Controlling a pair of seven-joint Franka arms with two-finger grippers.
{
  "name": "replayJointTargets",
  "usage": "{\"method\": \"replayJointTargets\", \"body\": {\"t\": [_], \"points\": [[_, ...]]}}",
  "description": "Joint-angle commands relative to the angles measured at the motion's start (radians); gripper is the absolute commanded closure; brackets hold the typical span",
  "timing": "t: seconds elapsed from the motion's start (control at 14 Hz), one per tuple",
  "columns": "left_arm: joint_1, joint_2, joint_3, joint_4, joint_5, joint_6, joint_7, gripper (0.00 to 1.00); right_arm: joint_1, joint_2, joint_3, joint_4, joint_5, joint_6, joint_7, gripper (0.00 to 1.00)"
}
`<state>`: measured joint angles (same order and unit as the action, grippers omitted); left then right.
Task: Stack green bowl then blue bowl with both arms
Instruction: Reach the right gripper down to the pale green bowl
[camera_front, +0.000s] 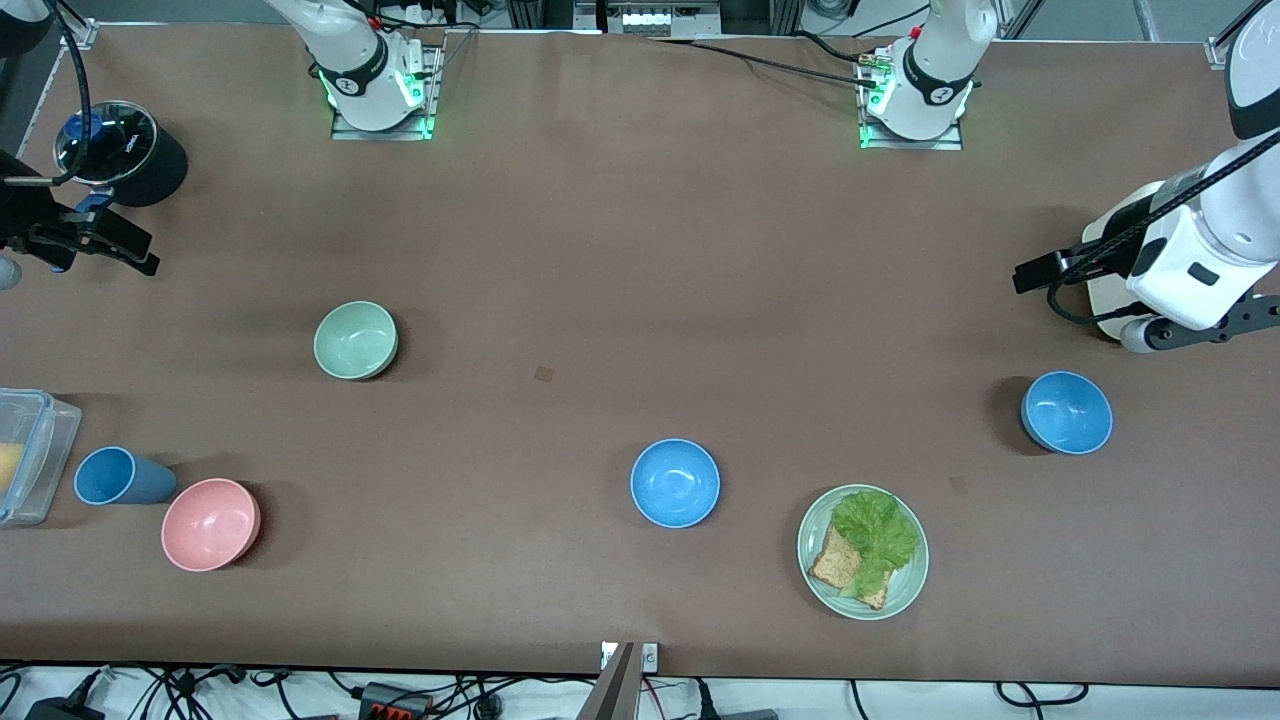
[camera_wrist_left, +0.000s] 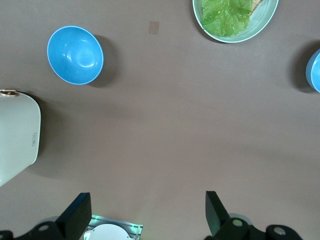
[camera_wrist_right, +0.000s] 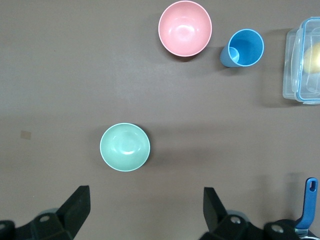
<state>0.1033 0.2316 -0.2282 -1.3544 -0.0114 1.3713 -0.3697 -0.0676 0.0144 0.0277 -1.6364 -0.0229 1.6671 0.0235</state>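
A robotics lab: two white arms bolted on base plates to a brown counter, loose cables along its edge.

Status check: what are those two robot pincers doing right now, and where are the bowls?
Left pincer open, right pincer open, both empty, waiting at table ends. Green bowl alone, unstacked. Two blue bowls sit apart. Nothing blocking them.

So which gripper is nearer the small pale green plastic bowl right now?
The right gripper, open at its own end of the table, is nearer the small pale green plastic bowl. The left gripper, also open, sits at the table's left-arm end.
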Motion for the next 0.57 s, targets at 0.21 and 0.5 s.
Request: {"method": "replayJointTargets", "body": {"t": [0.21, 0.5], "points": [[0.006, 0.0, -0.002, 0.018, -0.007, -0.014, 0.02, 0.0, -0.001, -0.019, 0.008, -0.02, -0.015, -0.02, -0.007, 0.0], [0.007, 0.0, 0.003, 0.018, -0.016, -0.014, 0.025, 0.0, 0.003, 0.022, 0.009, -0.017, -0.017, -0.017, -0.008, 0.0]]}}
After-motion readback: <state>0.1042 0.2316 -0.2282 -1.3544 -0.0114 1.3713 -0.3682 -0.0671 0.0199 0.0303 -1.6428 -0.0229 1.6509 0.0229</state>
